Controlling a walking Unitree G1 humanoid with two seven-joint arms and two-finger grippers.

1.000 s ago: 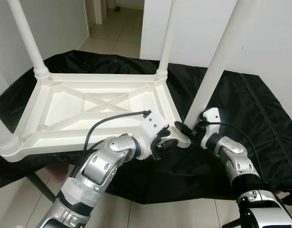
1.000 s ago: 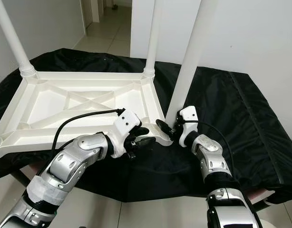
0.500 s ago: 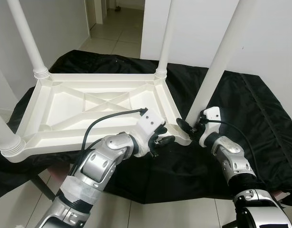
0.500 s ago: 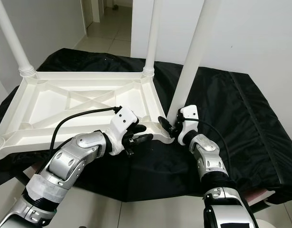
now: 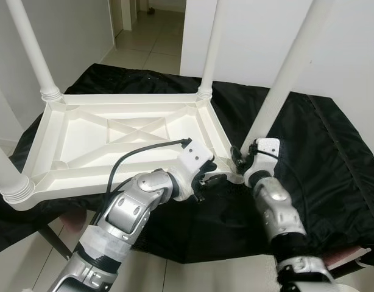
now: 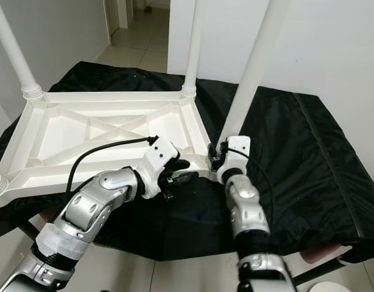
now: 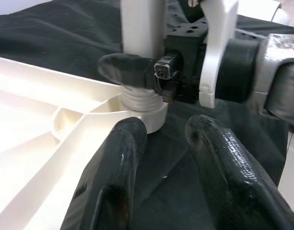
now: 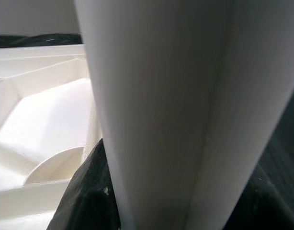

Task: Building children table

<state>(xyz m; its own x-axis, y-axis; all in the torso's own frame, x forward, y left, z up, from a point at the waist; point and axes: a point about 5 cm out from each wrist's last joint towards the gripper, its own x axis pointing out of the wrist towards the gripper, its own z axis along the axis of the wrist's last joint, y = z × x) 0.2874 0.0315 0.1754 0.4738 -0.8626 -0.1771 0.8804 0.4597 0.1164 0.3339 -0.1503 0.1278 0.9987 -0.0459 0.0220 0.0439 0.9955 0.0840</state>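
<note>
A white plastic children's table (image 5: 114, 146) lies upside down on a black cloth (image 5: 321, 158), with legs pointing up at its corners. My right gripper (image 5: 239, 157) is shut on the base of the near-right leg (image 5: 284, 79), just above its socket collar (image 7: 142, 103). In the right wrist view the leg (image 8: 185, 96) sits between the black fingers (image 8: 84, 191). My left gripper (image 5: 210, 180) hovers open beside the same corner, holding nothing. In the left wrist view its fingers (image 7: 113, 182) point at the collar, a short way from it.
Other legs stand at the far left (image 5: 31, 48), far right (image 5: 210, 48) and near left (image 5: 4, 170). The cloth-covered surface ends just in front of me, with tiled floor (image 5: 205, 277) below. A white wall (image 5: 345, 48) rises behind and a doorway (image 5: 150, 18) opens at the back.
My right forearm has swung leftward under the corner and its wrist has closed in on the leg base. The leg now leans a little more to the right. The left gripper has hardly moved.
</note>
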